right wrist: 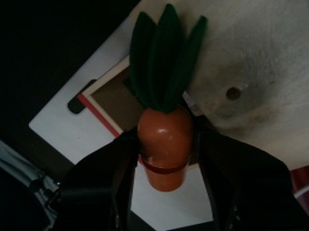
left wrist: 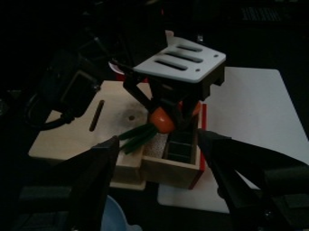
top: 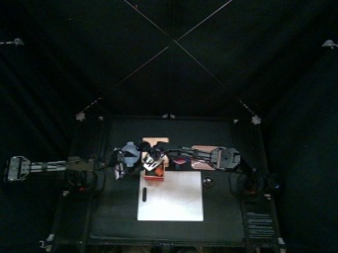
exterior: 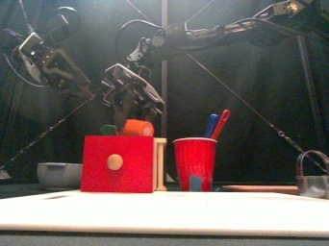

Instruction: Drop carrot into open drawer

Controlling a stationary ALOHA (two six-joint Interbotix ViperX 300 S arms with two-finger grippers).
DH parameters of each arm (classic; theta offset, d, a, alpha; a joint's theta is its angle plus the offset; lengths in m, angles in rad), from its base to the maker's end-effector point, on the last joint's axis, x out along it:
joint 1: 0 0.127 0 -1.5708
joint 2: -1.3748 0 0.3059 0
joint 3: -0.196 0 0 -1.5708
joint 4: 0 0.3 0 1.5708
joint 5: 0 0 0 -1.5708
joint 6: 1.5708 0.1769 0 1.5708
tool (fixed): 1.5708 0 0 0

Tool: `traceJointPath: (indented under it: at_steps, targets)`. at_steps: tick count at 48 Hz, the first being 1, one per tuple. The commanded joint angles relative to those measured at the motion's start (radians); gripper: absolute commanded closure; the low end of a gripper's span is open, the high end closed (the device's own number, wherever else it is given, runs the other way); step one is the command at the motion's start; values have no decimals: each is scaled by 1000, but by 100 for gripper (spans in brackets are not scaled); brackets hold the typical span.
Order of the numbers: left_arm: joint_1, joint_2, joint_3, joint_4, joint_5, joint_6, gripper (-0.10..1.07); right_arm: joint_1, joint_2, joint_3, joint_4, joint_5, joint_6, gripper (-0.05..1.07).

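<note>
The carrot (right wrist: 163, 149), orange with green leaves, sits between the jaws of my right gripper (right wrist: 165, 194), which is shut on it. The right arm reaches across the middle, and its gripper (left wrist: 158, 106) holds the carrot (left wrist: 158, 117) just over the open drawer (left wrist: 179, 155) of the small tan box. From the front, the carrot (exterior: 138, 128) hangs right above the drawer's red knobbed face (exterior: 115, 163). My left gripper (left wrist: 169, 194) stands open beside the box, nothing between its fingers.
Right of the box stands a red cup (exterior: 195, 163) holding pens. A pale bowl (exterior: 58, 174) is at the left and a metal object (exterior: 313, 175) at the far right. A white sheet (top: 169, 196) covers the table's front.
</note>
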Motion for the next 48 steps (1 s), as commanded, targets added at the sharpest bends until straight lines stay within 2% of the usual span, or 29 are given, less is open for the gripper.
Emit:
traceJointPath:
  at_steps: [1,19,48]
  targets:
    - [0,2,-12,0,-3,-2,-2,3,-28,-21,-9,-5,-3,36]
    - [-2,2,-15,-3,-3,-3,-2,28,-55,29,-2,2,-17,21]
    - [0,2,-20,-3,-3,-3,-2,61,-117,58,-25,12,-48,21]
